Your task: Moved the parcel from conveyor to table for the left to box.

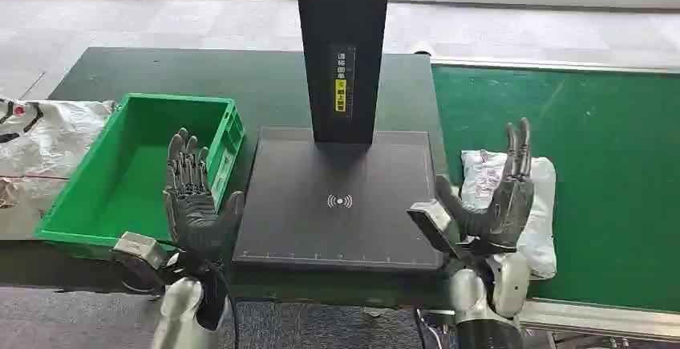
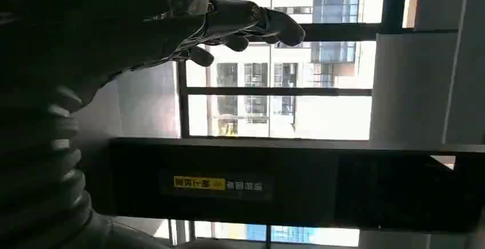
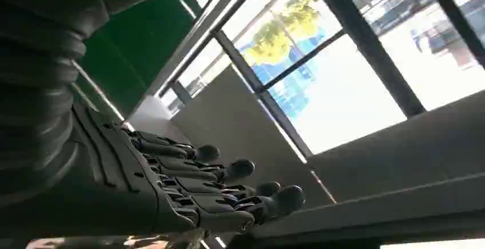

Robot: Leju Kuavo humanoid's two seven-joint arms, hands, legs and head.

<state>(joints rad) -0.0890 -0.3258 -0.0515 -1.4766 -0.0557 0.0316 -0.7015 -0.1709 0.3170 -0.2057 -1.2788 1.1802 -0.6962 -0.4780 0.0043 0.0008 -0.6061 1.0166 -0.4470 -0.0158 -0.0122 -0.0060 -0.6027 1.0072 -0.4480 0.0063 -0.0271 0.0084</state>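
Over at the left of the head view a green crate [image 1: 136, 174] sits on the dark counter [image 1: 240, 84], its floor bare as far as I can see. Just in front of its near right corner the left hand [image 1: 195, 200] is raised, palm up and fingers [image 1: 186, 164] spread, holding nothing. The left wrist view agrees: those fingers [image 2: 251, 23] reach out loosely against the windows, with nothing between them.

In the middle of the frame lies a flat black scanner pad [image 1: 341, 200] with a tall black post [image 1: 342, 44] rising from its far edge.

To the right of the pad the right hand [image 1: 493, 204] is lifted too, fingers [image 1: 517, 152] pointing upward and apart, thumb out to the side, released. Behind it, lower right of the frame, the white parcel [image 1: 539, 204] rests on the green conveyor [image 1: 609, 164], close to the edge nearest the counter. The hand stands in front of it; I cannot tell whether it touches, but nothing looks gripped.

So I would say the pickup has not yet begun: the parcel is on the belt, neither hand has it. The next move, to my eye, calls for the right hand to turn down over the soft bag, close round its bulk and carry it leftward onto the counter, within the left hand's reach. A slack plastic bag may sag or slip, so a full wrap seems wiser than a pinch.
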